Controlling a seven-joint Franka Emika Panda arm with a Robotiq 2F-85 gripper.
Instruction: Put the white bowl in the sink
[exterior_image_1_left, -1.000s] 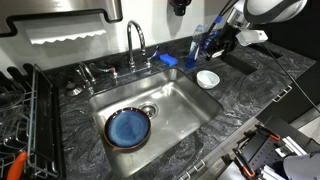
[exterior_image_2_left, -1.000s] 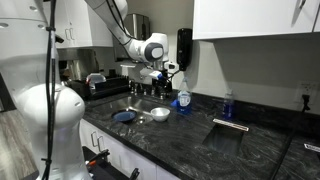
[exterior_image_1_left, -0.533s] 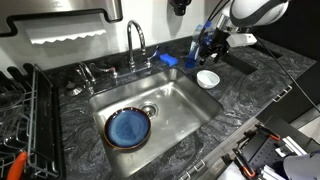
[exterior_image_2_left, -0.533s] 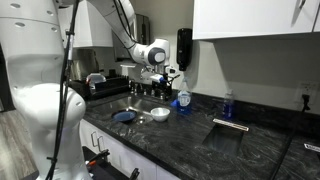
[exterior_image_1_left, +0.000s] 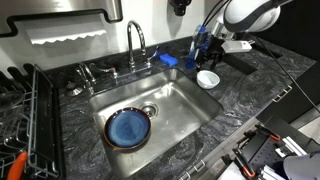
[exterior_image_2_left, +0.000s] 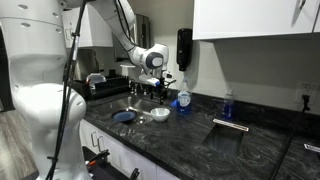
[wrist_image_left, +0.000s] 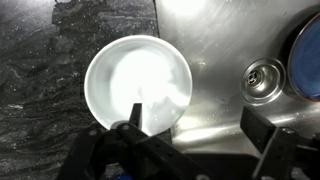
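in the wrist view, past the dark counter, the white bowl sits right at the edge of the sink, not in it. my gripper hangs spread wide and empty, one finger over the bowl's near rim. i'd drop straight down to straddle that glossy rim, pinch firmly, then lift clear and set it short of the blue plate.

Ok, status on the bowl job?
Tool open, above white bowl, no grasp. Bowl on counter beside sink. Blue plate lies in sink, by drain.
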